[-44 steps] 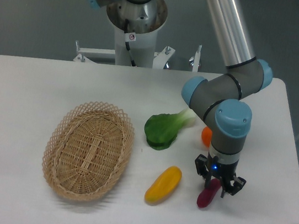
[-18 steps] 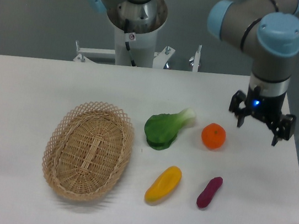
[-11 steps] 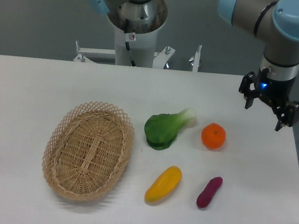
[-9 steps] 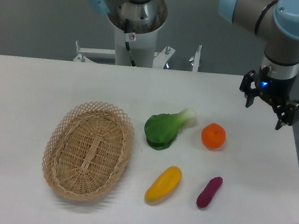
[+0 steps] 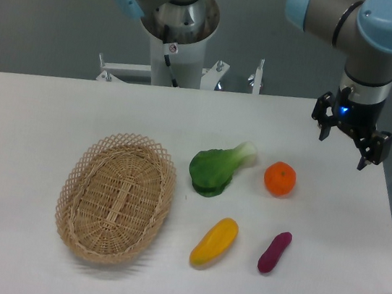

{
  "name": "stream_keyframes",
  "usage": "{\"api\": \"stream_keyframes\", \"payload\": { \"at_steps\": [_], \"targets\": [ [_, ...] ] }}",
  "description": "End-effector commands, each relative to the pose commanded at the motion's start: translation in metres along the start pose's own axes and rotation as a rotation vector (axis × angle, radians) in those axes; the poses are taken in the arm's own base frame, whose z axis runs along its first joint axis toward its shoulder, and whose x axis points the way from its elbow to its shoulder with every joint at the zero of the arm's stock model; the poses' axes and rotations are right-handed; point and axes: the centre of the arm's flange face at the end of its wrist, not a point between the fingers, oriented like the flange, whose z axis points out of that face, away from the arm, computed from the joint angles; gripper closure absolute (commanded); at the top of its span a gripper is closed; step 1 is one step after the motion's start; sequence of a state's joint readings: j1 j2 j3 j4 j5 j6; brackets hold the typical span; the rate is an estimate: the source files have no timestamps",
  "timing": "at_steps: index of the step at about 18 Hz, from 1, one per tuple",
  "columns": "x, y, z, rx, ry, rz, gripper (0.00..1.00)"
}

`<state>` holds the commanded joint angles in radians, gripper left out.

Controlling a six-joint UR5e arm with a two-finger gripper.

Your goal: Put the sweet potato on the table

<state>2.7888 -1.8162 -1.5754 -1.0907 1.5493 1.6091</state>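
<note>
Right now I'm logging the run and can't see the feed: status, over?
End effector open, empty, raised above the table's far right. Sweet potato lying on the table, beside the yellow fruit. Nothing in the way.

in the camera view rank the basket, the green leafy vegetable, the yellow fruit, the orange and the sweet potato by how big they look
Largest to smallest as they appear:
1. basket
2. green leafy vegetable
3. yellow fruit
4. orange and sweet potato: too close to rank. The orange is rounder, the sweet potato longer but thinner.
</note>
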Motion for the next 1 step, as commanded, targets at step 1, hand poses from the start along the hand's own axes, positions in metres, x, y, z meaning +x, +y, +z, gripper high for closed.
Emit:
{"api": "stream_keyframes", "payload": {
  "at_steps": [1],
  "targets": [
    [0.0001,0.0000,-0.0010,0.000,-0.002,-0.001,0.00]
  ]
}}
